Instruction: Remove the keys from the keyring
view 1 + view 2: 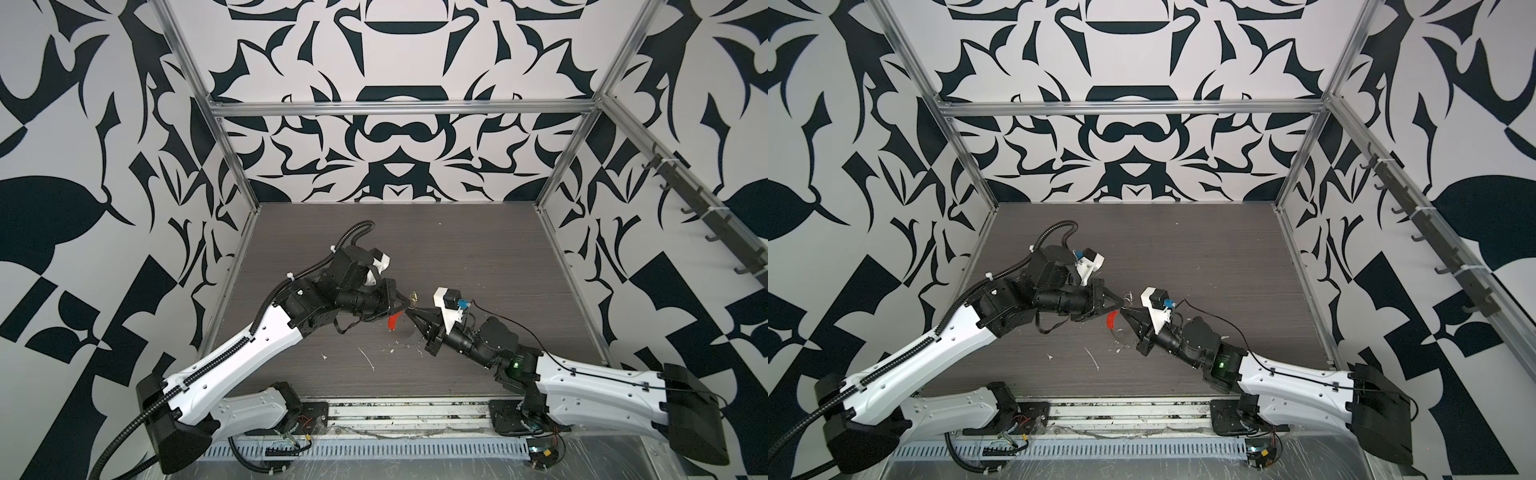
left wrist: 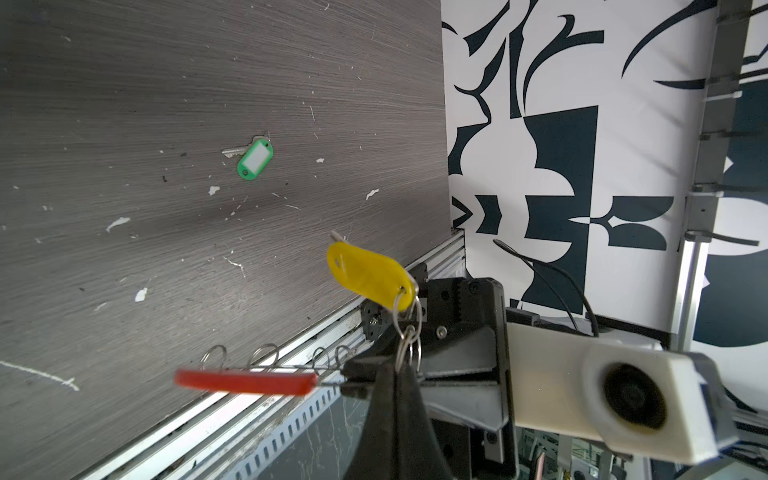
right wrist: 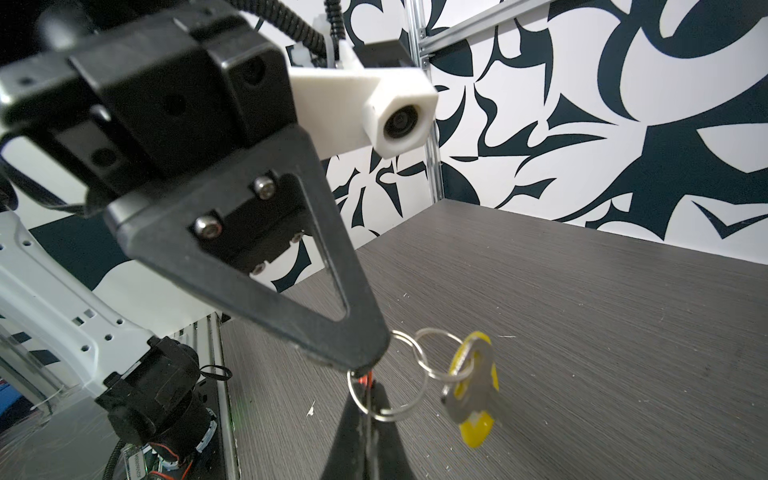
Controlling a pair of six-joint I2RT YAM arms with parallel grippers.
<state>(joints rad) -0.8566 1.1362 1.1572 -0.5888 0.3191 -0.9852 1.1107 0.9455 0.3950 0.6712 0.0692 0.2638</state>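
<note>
In both top views the left gripper (image 1: 408, 305) and right gripper (image 1: 412, 312) meet tip to tip just beside the keyring's red sleeve (image 1: 392, 322), over the flecked table (image 1: 478, 249).

Left wrist view: the left pincer is pinched tight on the split rings (image 2: 409, 345) carrying the yellow-tagged key (image 2: 370, 276). The keyring (image 2: 291, 367) wire and its spare clips (image 2: 264, 353) run along the sleeve. The green-tagged key (image 2: 254, 160) lies loose, well apart from the sleeve.

Right wrist view: the right pincer is clamped on the wire at the sleeve's end. The left finger hides the nearest ring's far edge.
</note>
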